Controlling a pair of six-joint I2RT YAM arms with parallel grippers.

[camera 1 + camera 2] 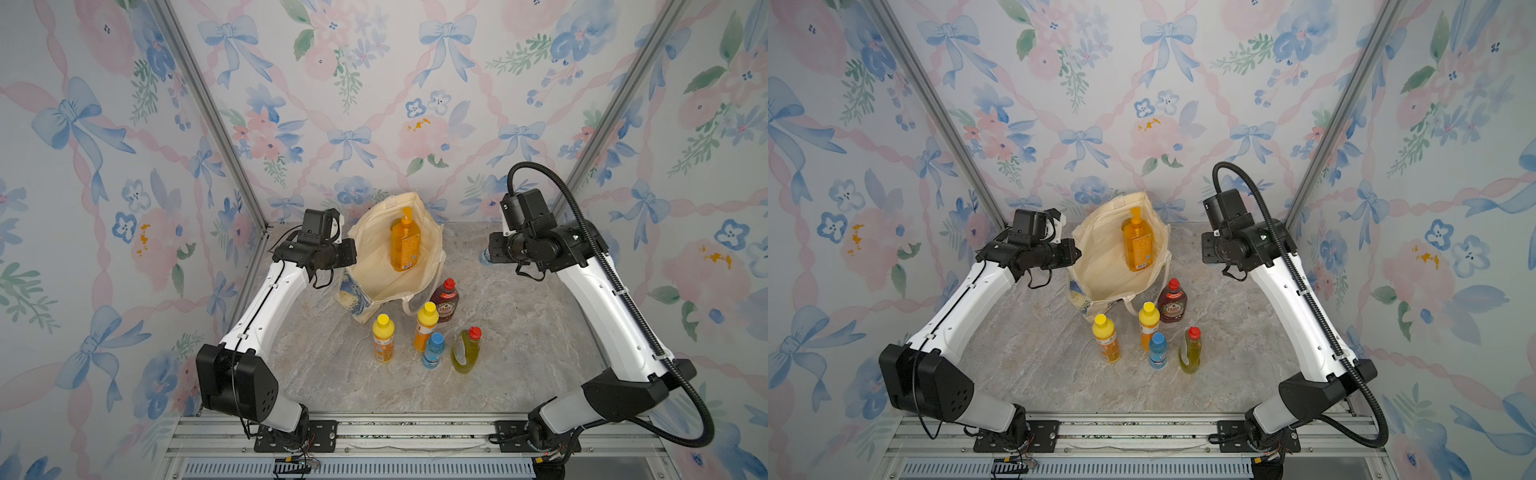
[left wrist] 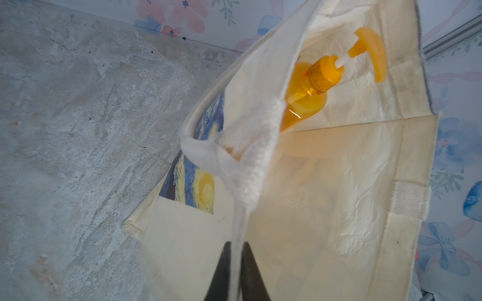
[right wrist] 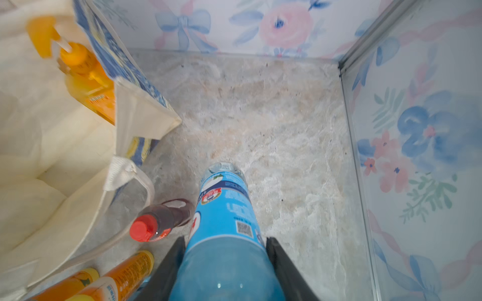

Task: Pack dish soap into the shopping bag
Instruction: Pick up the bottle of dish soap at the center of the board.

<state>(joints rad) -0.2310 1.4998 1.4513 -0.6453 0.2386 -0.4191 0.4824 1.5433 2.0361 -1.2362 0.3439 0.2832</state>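
Well, in both top views the cream canvas shopping bag (image 1: 370, 257) stands open, the orange pump bottle (image 1: 405, 245) inside and five more bottles (image 1: 426, 330) just beside it. In the left wrist view the left gripper (image 2: 236, 254) pinches the bag's thin cloth edge; a slip would let the mouth fold. In the right wrist view the right gripper (image 3: 225, 243) clamps a smooth round blue bottle (image 3: 224, 206) near the bag; it could twist out.

Held blue bottle (image 3: 224, 221): cap end cut off by frame edge; in top views mostly hidden behind right wrist (image 1: 524, 246).
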